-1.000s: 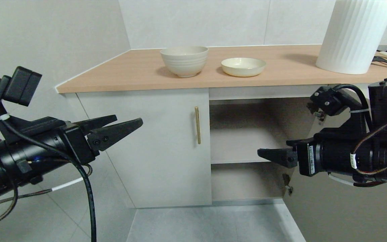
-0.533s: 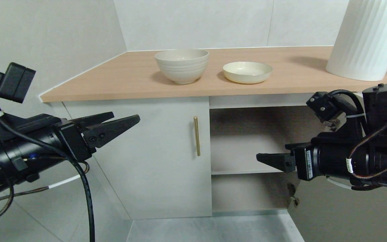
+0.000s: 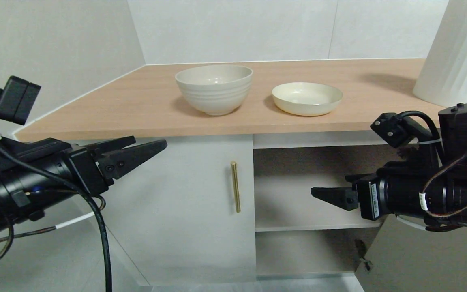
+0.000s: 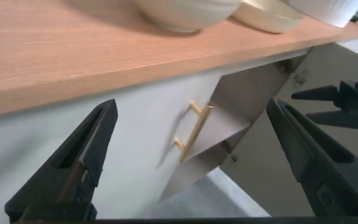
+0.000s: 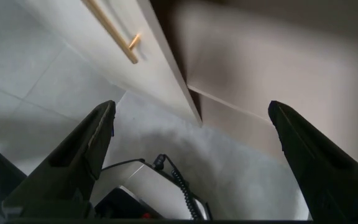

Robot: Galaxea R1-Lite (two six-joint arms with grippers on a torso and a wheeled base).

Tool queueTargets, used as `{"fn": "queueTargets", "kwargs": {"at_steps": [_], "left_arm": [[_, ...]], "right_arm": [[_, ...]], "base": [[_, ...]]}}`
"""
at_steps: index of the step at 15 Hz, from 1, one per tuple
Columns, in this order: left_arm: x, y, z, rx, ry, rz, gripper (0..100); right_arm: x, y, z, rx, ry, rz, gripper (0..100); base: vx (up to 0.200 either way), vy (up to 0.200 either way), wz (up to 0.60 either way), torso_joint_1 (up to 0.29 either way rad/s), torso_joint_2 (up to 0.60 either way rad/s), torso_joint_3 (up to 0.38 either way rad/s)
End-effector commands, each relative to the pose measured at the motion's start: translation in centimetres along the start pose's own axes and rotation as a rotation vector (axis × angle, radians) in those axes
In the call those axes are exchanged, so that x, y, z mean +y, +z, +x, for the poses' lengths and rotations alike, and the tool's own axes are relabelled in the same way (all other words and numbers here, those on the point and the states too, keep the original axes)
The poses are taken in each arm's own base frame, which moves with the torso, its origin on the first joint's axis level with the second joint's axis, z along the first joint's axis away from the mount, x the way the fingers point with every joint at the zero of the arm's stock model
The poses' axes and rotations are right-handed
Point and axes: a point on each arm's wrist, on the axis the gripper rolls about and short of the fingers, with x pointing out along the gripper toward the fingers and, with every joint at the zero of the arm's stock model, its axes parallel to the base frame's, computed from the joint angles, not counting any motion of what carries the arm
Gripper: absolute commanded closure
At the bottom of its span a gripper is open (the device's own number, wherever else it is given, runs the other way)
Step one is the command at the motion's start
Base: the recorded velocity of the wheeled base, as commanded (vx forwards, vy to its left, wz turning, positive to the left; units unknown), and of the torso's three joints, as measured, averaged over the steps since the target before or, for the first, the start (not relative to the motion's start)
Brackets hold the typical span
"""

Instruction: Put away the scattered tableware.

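2 pieces of tableware sit on the tabletop (image 3: 136,109): a deep ribbed bowl (image 3: 214,89) toward 12 o'clock and a shallow dish (image 3: 307,98) just beside it at its 3 o'clock, close but apart. Below them the cabinet's right compartment stands open, with a bare shelf (image 3: 298,202) at 5 o'clock of the dish; the left door (image 3: 185,227) with its brass handle (image 3: 236,186) is shut. A tall white ribbed vessel (image 3: 460,61) stands at 2 o'clock, well apart from the dish.

Your left end effector (image 3: 150,142) hangs at 8 o'clock, below the tabletop edge, fingers spread and holding nothing. Your right end effector (image 3: 328,183) hangs at 4 o'clock in front of the open compartment, also spread wide and holding nothing.

Both pieces look glazed ceramic, so expect them to be stiff, slick, fairly heavy and quick to chip on a knock. Take the bowl by its rim, 1 finger inside and 1 outside, where the wall is thin enough to pinch. The dish's low, flared rim gives less to bite on, so approach it nearly level with the tabletop and squeeze gently.
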Motion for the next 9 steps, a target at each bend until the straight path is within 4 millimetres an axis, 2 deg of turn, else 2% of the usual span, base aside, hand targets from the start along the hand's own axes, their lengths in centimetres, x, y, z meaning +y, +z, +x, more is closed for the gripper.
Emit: {"fn": "queueTargets", "kwargs": {"at_steps": [1,4,7,9], "left_arm": [[-0.4,0.52,-0.68,0.003,0.001,-0.001,0],[-0.43,0.51,-0.76,0.026,0.004,-0.01,0],[-0.39,0.49,-0.65,0.031,0.002,-0.012,0],[-0.39,1.0,-0.41,0.019,0.002,-0.007,0]], "right_arm": [[0.03,0.1,-0.36,-0.01,0.003,0.0,0],[0.11,0.08,-0.44,-0.011,0.009,-0.003,0],[0.11,0.08,-0.44,-0.011,0.009,-0.003,0],[0.13,0.21,-0.47,-0.015,0.008,-0.003,0]], "base": [[0.0,0.0,0.0,0.0,0.0,0.0],[0.0,0.0,0.0,0.006,-0.03,-0.014],[0.0,0.0,0.0,0.045,-0.23,-0.232],[0.0,0.0,0.0,0.149,-0.42,-0.298]]}}
